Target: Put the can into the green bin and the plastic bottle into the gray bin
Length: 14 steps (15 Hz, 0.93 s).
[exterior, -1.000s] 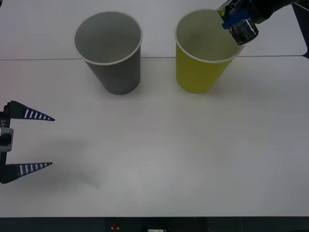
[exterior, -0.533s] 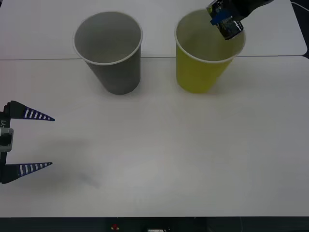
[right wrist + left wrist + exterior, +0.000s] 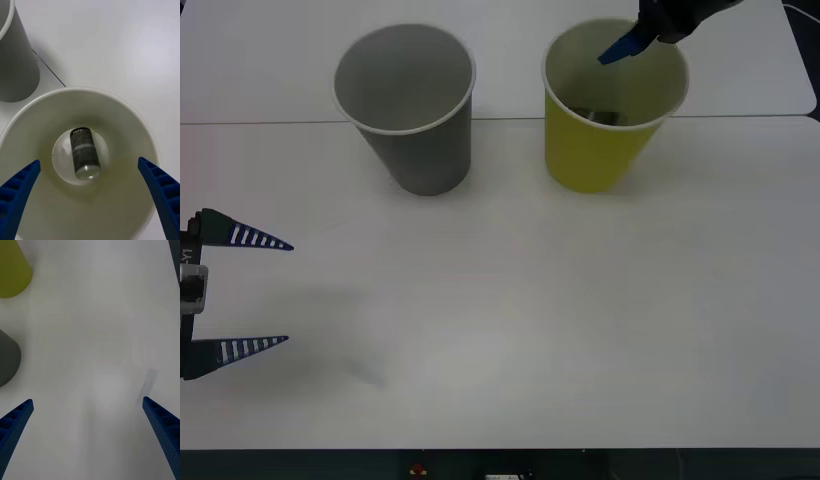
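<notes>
The right claw (image 3: 90,195) hangs wide and empty over the green bin (image 3: 123,112), the can (image 3: 84,152) lying on its side directly below; the left claw (image 3: 240,290) waits wide near the surface (image 3: 530,300).

1. The can (image 3: 84,153) carried the one clear word, "PEPSI", in pale letters across the dark end of its body. It lay on its side at the bottom of the green bin (image 3: 123,112).
2. The left gripper (image 3: 235,292), at the table's (image 3: 510,300) left edge, bore small markings I couldn't read.
</notes>
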Motion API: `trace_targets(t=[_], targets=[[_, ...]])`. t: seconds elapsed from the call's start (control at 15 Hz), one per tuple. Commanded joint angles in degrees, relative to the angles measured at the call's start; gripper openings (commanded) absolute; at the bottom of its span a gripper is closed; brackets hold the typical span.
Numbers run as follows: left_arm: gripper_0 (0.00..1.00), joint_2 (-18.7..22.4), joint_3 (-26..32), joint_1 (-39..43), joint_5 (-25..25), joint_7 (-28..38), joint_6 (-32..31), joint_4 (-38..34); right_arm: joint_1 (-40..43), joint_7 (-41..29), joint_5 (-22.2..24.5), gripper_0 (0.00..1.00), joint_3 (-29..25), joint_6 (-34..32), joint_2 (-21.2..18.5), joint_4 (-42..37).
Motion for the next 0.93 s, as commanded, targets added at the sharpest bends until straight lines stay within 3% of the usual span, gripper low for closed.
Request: trace_targets(t=[0.07, 0.4, 0.6, 0.93], targets=[[1.00, 0.00, 0.00, 0.00, 0.00, 0.00, 0.00, 0.00, 0.00, 0.18, -0.78, 1.00, 0.00, 0.03, -0.69, -0.79], [1.00, 0.00, 0.00, 0.00, 0.00, 0.00, 0.00, 0.00, 1.50, 0.98, -9.22, 1.00, 0.00, -0.06, -6.23, -6.15], [1.00, 0.00, 0.00, 0.00, 0.00, 0.00, 0.00, 0.00, 6.77, 2.21, -13.09, 1.00, -3.61, 0.38, -9.30, -12.04], [1.00, 0.00, 0.00, 0.00, 0.00, 0.00, 0.00, 0.00, 16.44, 16.44, -26.62, 1.00, -9.41, 1.52, -13.87, -15.82]])
